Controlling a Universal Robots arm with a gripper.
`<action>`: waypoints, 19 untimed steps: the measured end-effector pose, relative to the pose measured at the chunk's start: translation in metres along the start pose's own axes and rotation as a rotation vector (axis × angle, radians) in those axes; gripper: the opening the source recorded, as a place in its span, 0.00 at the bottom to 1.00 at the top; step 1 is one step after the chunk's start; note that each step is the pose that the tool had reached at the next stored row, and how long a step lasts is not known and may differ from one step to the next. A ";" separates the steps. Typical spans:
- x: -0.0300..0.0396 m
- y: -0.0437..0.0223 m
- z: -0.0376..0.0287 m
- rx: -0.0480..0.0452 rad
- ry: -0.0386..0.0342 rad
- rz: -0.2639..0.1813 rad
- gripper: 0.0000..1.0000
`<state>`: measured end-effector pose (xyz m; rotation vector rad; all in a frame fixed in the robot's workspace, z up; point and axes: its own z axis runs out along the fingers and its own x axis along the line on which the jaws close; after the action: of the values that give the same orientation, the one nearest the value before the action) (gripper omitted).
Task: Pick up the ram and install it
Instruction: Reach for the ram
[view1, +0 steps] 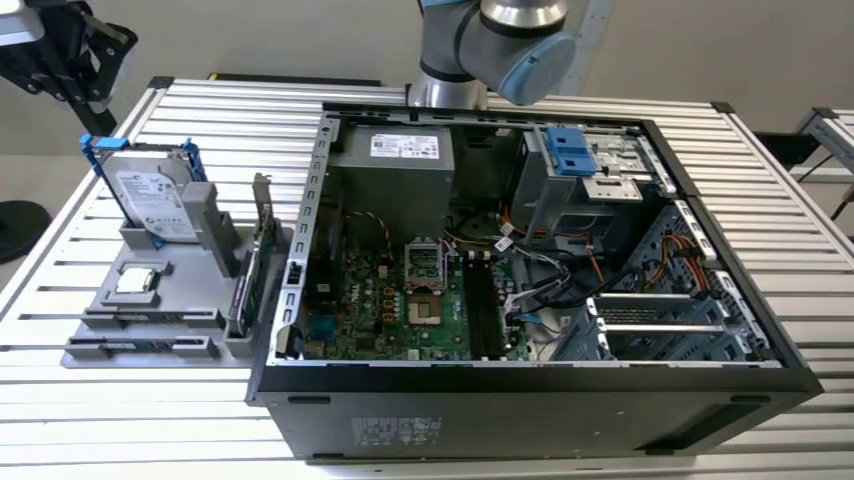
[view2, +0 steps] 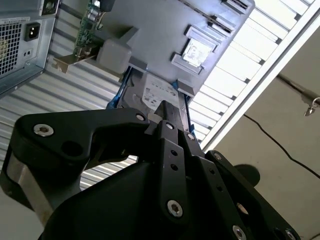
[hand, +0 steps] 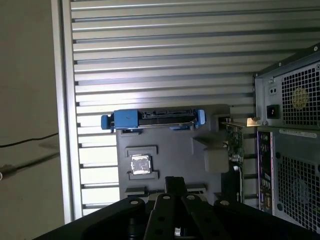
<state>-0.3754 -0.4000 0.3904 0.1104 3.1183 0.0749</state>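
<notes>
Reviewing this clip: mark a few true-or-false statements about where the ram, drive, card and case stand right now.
1. The ram lies in the grey holder, outside the case. True.
2. The drive lies flat inside the case. False: it stands upright in the holder.
3. The case is open, with its motherboard showing. True.
4. The card is fitted inside the case. False: it stands on edge in the holder, beside the case.
</notes>
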 end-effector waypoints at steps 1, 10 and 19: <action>0.0000 -0.0003 0.0001 -0.0001 -0.0001 0.000 0.00; -0.0008 -0.0104 -0.0003 0.0002 0.0035 0.000 0.00; -0.0027 -0.0248 -0.0008 0.0006 0.0085 0.000 0.00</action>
<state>-0.3745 -0.4250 0.3901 0.1110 3.1268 0.0747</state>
